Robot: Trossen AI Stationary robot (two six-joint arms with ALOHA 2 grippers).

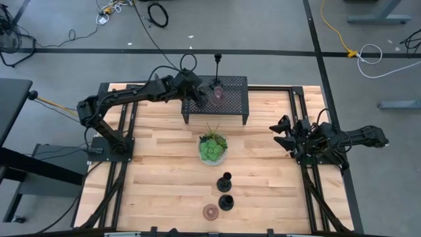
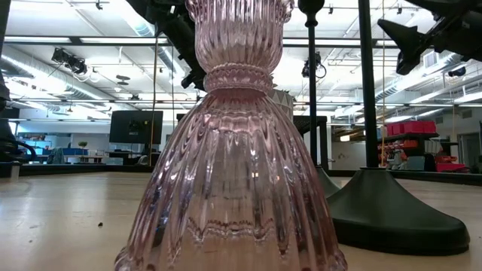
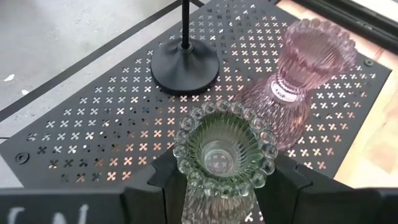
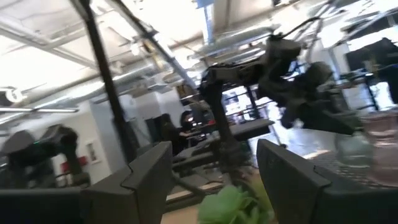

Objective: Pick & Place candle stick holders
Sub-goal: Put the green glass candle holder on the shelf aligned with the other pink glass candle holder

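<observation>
My left gripper reaches over the black mesh rack at the table's far middle and is shut on a greenish glass cup. A pink glass cup and a black candlestick stand on the rack by their bases. Two more black candlesticks and a second pink glass cup stand on the table near the front edge. That cup fills the low view. My right gripper is open and empty at the table's right side. My left gripper holds the greenish cup by its ribbed body below the beaded rim, one finger on each side. The fingers come slanting down from the table's left. The cup stands upright, mouth up, over the rack. The cup hides whether its foot rests on the mesh.
A green leafy plant in a bowl stands at the table's middle, between the rack and the front candlesticks. It shows at the bottom of the right wrist view. Bare wood lies left and right of the plant.
</observation>
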